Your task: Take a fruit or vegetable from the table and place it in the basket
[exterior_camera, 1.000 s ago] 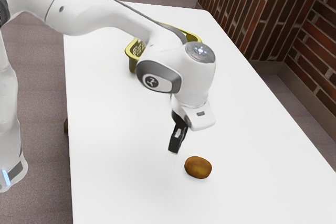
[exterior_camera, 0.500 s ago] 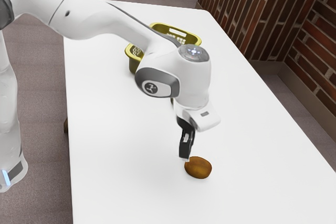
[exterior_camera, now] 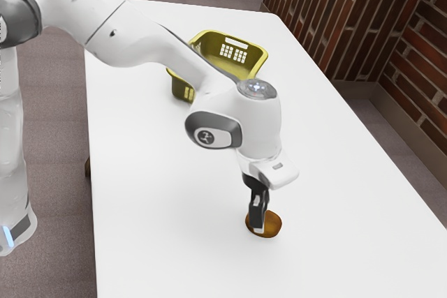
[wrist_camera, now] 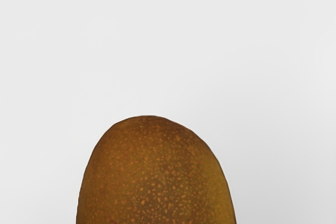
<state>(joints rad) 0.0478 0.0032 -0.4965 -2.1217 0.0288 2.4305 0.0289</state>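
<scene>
A brown, speckled oval fruit or vegetable (exterior_camera: 272, 225) lies on the white table. Down at its level, my black gripper (exterior_camera: 258, 220) overlaps its left part in the exterior view and hides some of it. Whether the gripper touches it cannot be made out. Large at the wrist view's lower edge, the same brown fruit (wrist_camera: 157, 177) shows its rounded end, right under my hand. The yellow-green basket (exterior_camera: 250, 71) stands farther back on the table, partly behind my arm.
The white table (exterior_camera: 160, 207) extends around the fruit. A brick wall (exterior_camera: 335, 19) rises beyond the table's edge on the exterior view's right. My forearm passes in front of the basket's near side.
My hand has come down and toward the exterior view's right, from beside the fruit to over it. More of the basket has come into sight from behind the arm. The fruit has stayed put.
</scene>
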